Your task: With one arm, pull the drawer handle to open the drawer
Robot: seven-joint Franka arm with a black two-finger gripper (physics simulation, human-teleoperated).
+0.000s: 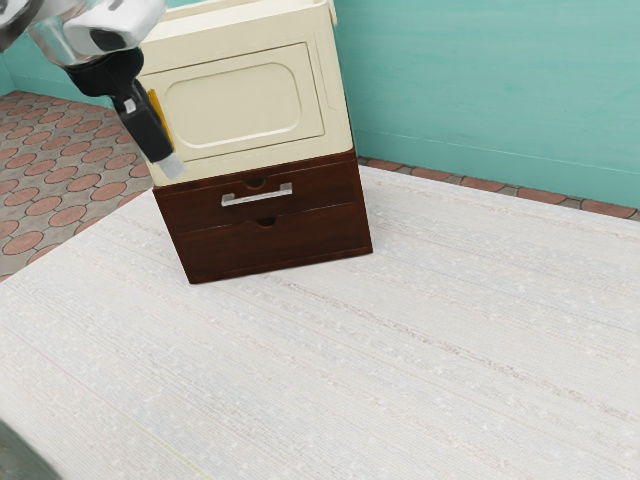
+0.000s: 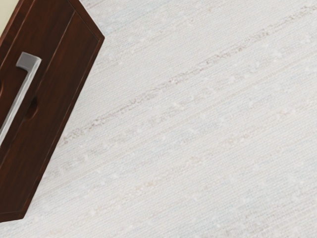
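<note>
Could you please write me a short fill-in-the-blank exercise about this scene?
The silver handle is fixed to the ____ drawer, not the lower drawer.
That drawer with the handle is shut, not ____.
The cream section sits directly ____ the two dark brown drawers, not below them.

Missing words: upper; open; above

Drawer unit (image 1: 310, 238) on whitish table (image 1: 350, 380)

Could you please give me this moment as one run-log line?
black end effector apart from silver metal bar handle | handle ungrasped | dark-brown wooden upper drawer closed | pull not yet started
</note>
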